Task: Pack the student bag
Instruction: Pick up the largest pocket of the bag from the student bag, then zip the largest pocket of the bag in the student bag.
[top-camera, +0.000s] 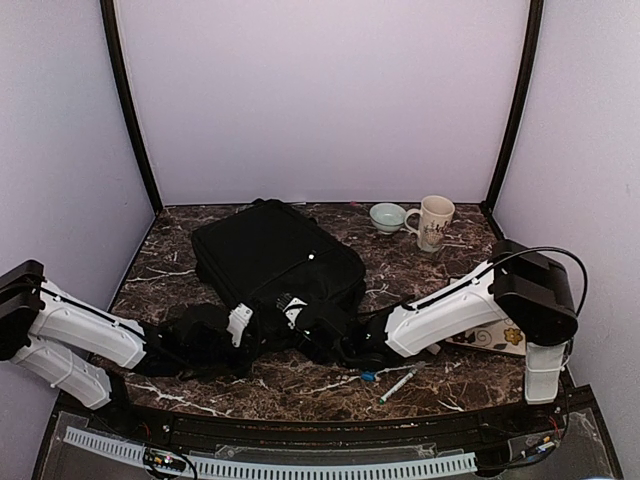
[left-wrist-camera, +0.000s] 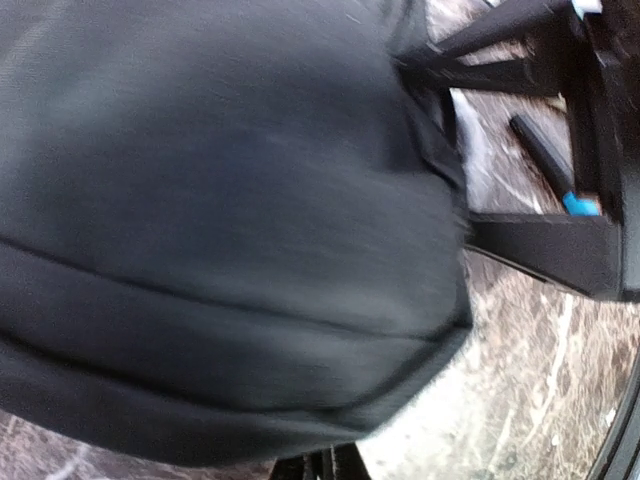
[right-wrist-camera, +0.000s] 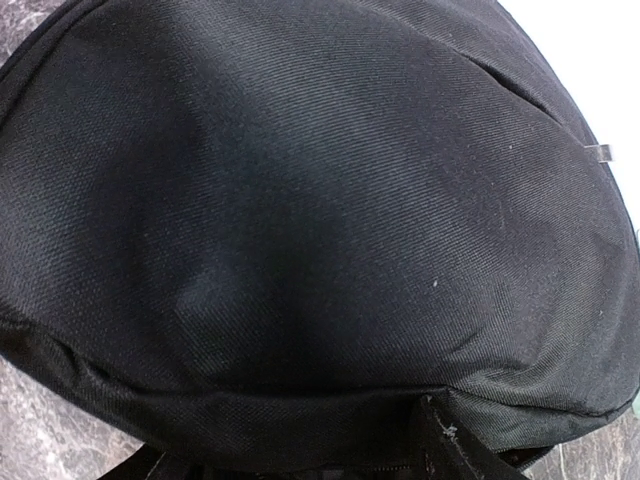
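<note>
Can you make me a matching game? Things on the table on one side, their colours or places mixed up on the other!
Things:
1. student bag
2. mug
3. bowl
4. pen

Colour or place:
a. lying near the front edge of the table
b. black, in the middle
c. pale green, at the back
d. cream, with a handle

Pairs: 1-b, 2-d, 3-c, 4-a.

High overview, two close wrist views.
The top camera looks down from behind the near edge over the whole dark marbled stone worktop (top-camera: 420, 270); both wrist cameras face the large flat black fabric bag (top-camera: 275, 262) from very near, cloth filling them, worktop at corners.
</note>
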